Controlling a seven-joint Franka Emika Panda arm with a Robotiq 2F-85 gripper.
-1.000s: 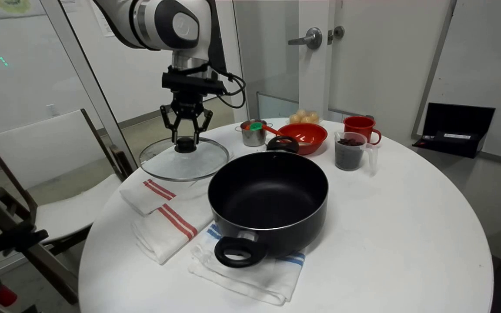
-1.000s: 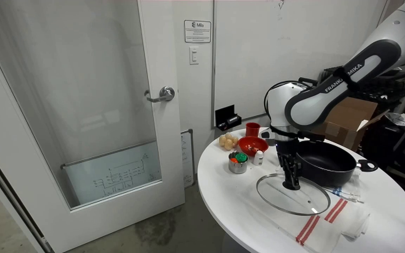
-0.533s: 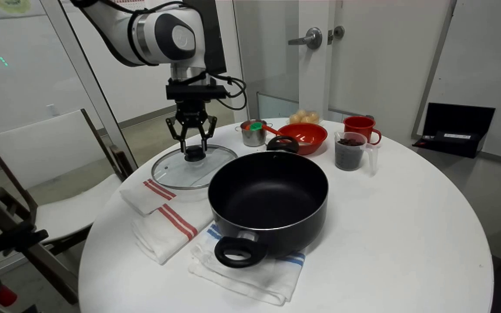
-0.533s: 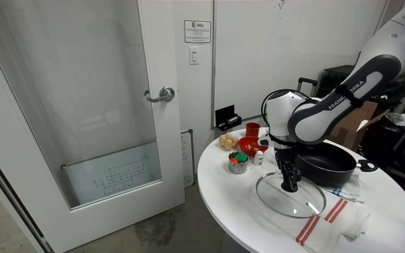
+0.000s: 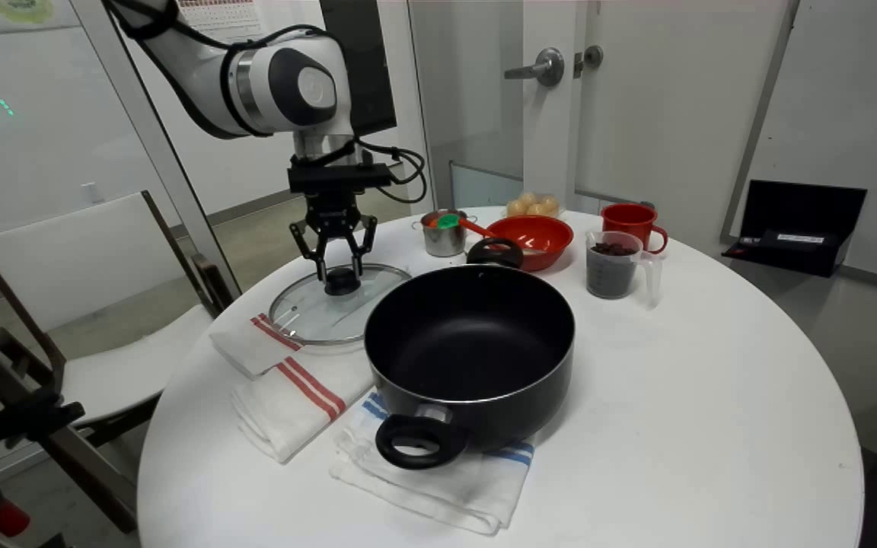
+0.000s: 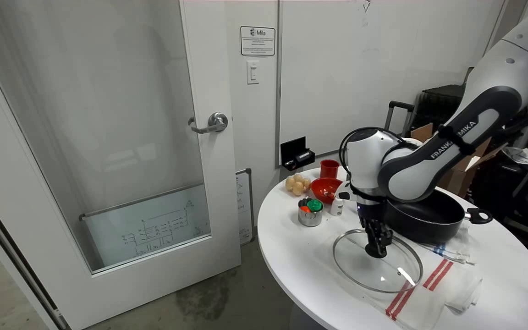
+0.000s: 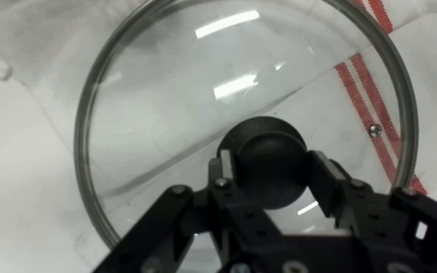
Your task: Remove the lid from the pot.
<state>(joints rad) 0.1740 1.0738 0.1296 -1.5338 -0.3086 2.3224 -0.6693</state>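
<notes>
The clear glass lid with its metal rim and black knob is low over the white table, beside the pot; it also shows in an exterior view and in the wrist view. My gripper is shut on the lid's knob, one finger on each side. I cannot tell whether the rim touches the cloth below. The large black pot stands uncovered, its inside showing, on a blue-striped cloth. In an exterior view the arm hides part of the pot.
Red-striped cloths lie under and in front of the lid. Behind the pot stand a metal cup, a red bowl, a red mug and a clear measuring cup. The table's edge is close to the lid.
My gripper and the lid have moved down toward the table and slightly toward the pot. The knob has stayed between the fingers. The pot has not moved.
</notes>
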